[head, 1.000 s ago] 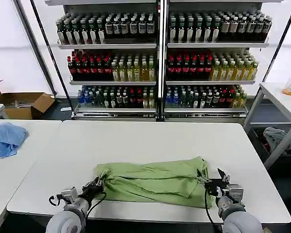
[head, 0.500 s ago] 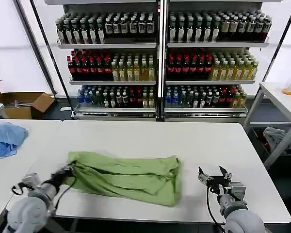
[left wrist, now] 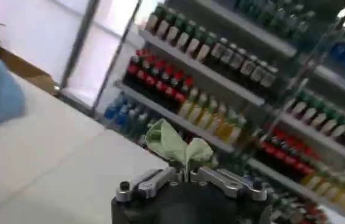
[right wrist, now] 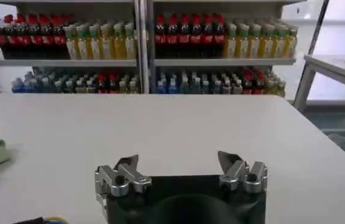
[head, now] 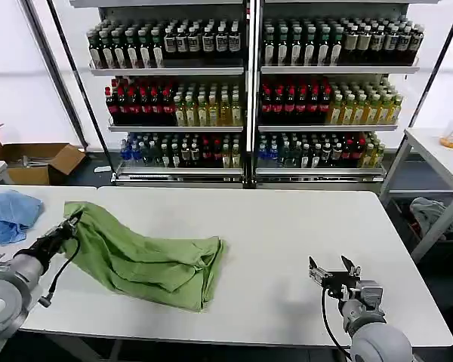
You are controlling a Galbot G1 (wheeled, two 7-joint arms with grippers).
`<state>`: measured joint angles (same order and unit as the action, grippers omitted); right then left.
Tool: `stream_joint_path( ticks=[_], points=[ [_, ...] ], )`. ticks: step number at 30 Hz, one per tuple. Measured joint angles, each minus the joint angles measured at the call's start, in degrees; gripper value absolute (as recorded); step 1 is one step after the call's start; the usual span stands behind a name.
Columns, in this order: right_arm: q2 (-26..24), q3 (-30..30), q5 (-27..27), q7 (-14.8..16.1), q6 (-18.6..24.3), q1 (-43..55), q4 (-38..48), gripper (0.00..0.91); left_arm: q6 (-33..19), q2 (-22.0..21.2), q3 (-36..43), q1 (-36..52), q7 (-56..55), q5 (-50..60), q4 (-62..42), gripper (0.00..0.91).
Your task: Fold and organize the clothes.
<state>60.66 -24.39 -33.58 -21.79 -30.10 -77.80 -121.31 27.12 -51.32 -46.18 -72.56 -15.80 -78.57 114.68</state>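
We read everything off the white table point(head: 287, 226). Nearest us, over its front edge toward the right corner, the right gripper point(head: 334, 270) hovers with jaws spread wide and nothing between them; the right wrist view gives the same: right gripper point(right wrist: 179, 169) apart, bare tabletop ahead.

On the table's left part lies the light green T-shirt point(head: 147, 260), bunched into a rough folded wedge. Fabric is soft and creased, with long diagonal wrinkles, and layered edges are stacked at the end nearer the table's middle. We can't make out any print on the exposed side. Its far-left corner is lifted off the table, pulled up toward the table's left edge.

At that corner the left gripper point(head: 70, 224) has its jaws pinched on the shirt. In the left wrist view a tuft of the green T-shirt point(left wrist: 173, 145) sticks up from between the pressed-together fingers of the left gripper point(left wrist: 185, 176).

Left of the table, on a neighbouring surface, sits a light blue cloth point(head: 9, 215). Beyond the table's far edge stand shelves of bottled drinks point(head: 249, 90).
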Motion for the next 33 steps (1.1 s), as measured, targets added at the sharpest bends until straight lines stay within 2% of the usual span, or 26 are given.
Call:
stream_joint_path(
  ticks=[9, 17, 18, 19, 20, 21, 33],
  points=[
    [0.03, -0.32, 0.0, 0.16, 0.01, 0.13, 0.16, 0.907, -0.9, -4.12, 10.22, 1.79, -0.76, -2.11, 4.94, 0.03],
    [0.28, -0.22, 0.1, 0.22, 0.08, 0.2, 0.33, 0.907, -1.3, -7.37, 20.14, 4.06, -1.99, 1.81, 3.3, 0.03],
    [0.28, -0.22, 0.1, 0.22, 0.08, 0.2, 0.33, 0.907, -1.37, -7.8, 21.42, 4.42, -2.14, 2.55, 2.83, 0.081],
    [0.26, -0.22, 0.1, 0.23, 0.09, 0.18, 0.33, 0.907, -1.43, -8.15, 22.44, 4.72, -2.28, 3.22, 2.35, 0.222],
    [0.25, -0.22, 0.11, 0.23, 0.09, 0.17, 0.32, 0.907, -1.47, -8.51, 23.43, 5.08, -2.47, 3.93, 1.78, 0.675],
    [0.25, -0.21, 0.11, 0.22, 0.09, 0.13, 0.3, 0.907, -1.49, -8.91, 24.55, 5.5, -2.6, 4.74, 1.12, 0.907],
    [0.3, 0.21, 0.33, 0.21, 0.09, -0.1, -0.08, 0.907, -1.94, -9.8, 32.73, 9.03, -0.01, 12.89, -1.28, 0.907]
  ],
)
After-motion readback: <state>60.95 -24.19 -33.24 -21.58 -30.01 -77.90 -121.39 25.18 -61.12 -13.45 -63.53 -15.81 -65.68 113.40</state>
